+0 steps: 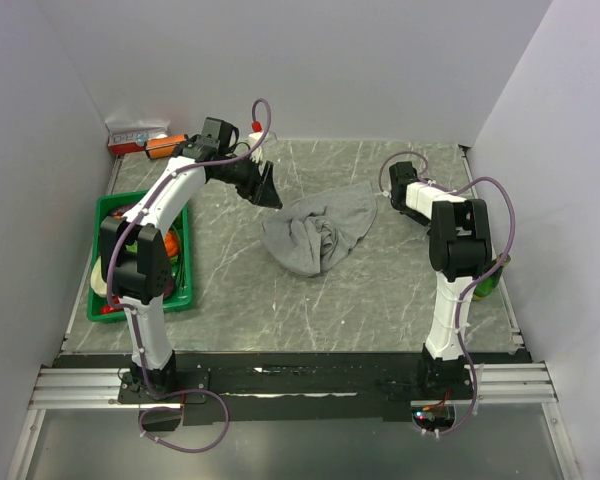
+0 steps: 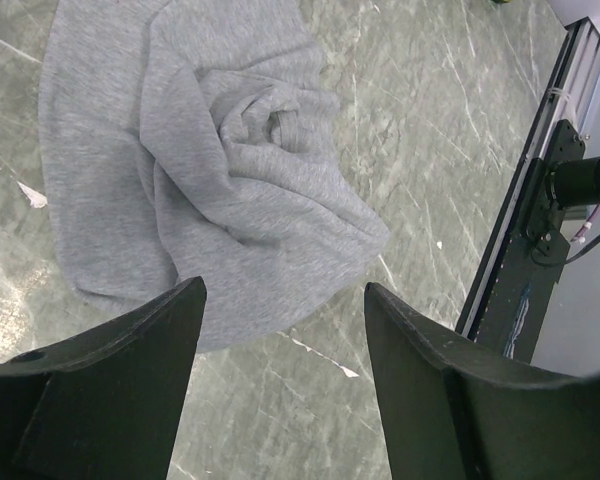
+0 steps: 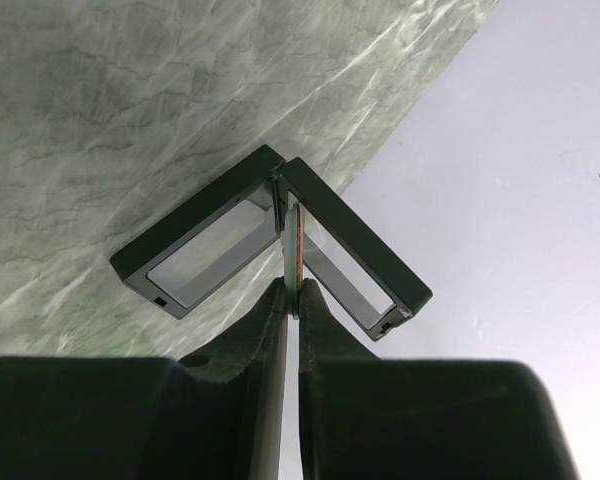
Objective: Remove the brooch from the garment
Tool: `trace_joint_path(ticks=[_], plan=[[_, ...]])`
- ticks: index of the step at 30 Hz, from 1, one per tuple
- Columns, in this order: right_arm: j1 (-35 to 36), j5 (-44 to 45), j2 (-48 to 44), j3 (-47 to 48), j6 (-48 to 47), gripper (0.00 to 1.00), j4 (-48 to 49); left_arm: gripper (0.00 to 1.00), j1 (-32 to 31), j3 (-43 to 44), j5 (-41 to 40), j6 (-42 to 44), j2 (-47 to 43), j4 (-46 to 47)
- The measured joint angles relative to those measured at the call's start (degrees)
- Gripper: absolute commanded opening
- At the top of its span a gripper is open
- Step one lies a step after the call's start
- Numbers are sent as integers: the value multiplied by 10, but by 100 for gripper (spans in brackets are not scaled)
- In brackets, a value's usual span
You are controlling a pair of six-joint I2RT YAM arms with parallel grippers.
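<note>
The grey garment (image 1: 320, 232) lies rumpled on the marble table near its middle; it fills the upper left of the left wrist view (image 2: 210, 170). My left gripper (image 1: 267, 188) hovers open and empty above the garment's far left edge, its jaws wide apart (image 2: 280, 330). My right gripper (image 1: 392, 192) is by the garment's right edge, off the cloth. In the right wrist view it (image 3: 297, 295) is shut on the brooch (image 3: 294, 245), a thin disc seen edge-on between the fingertips, held over bare table near the wall.
A green crate (image 1: 183, 300) with several items stands at the left. Red and orange boxes (image 1: 145, 143) sit at the back left corner. Two black-framed panels (image 3: 195, 250) form a V beyond the right fingertips. The black front rail (image 2: 540, 230) runs along the near edge.
</note>
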Motion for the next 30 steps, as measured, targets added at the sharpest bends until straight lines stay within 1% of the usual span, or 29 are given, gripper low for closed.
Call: trace_joint_path(ticks=[6,9,10,11,16,21,22,24,25,27,30], plan=[[0,-1,0,0,7,13,-6,70,0,0,-4,0,0,0],[0,-2,0,0,12,23,-9,70,0,0,-7,0,0,-1],[0,-3,0,0,14,29,-10,70,0,0,-7,0,0,-1],[0,-7,0,0,16,31,-14,70,-1,0,-7,0,0,-1],[-1,-17,1,0,23,38,-28,70,-1,0,-8,0,0,-1],[-1,-20,1,0,27,40,-36,71,-3,0,-8,0,0,-1],[-1,-22,1,0,29,49,-38,71,-3,0,-8,0,0,-1],[0,-28,0,0,33,53,-45,71,-5,0,-8,0,0,-1],[1,-31,-1,0,34,61,-49,71,-5,0,-8,0,0,-1],[3,-34,-5,-2,39,65,-55,71,-6,0,-8,0,0,-1],[5,-41,-16,-7,47,67,-69,71,-7,0,-8,0,0,-1]])
